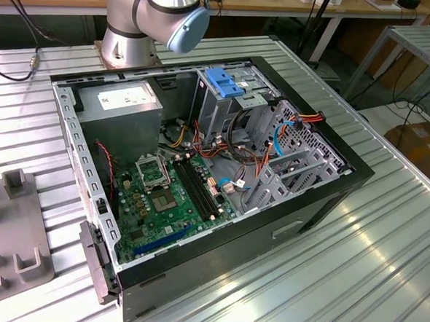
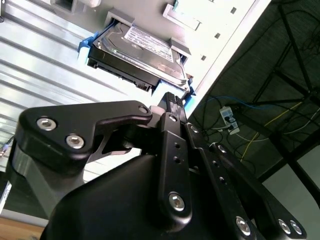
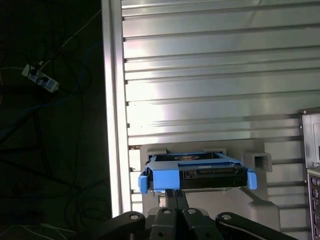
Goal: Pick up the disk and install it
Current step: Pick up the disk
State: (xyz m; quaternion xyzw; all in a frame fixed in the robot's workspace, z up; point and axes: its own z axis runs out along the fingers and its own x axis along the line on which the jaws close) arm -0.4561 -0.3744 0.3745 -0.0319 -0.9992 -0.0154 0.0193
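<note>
Near the edge of a slatted metal table (image 3: 200,75), the disk (image 3: 200,172) stands upright in a grey holder (image 3: 260,160), with blue rails along its sides. The gripper (image 3: 175,194) hovers just beside the disk's connector end. It is closed, but whether it touches the disk cannot be told. In the exterior view, an open computer case (image 1: 200,167) stands on the table.

I am seeing the silver cylindrical arm with a pale-blue joint cap (image 1: 164,10) standing upright on its base in the exterior view. The black angular metal gripper (image 2: 172,101) (image 3: 176,194) is projecting forward in both wrist views.
</note>
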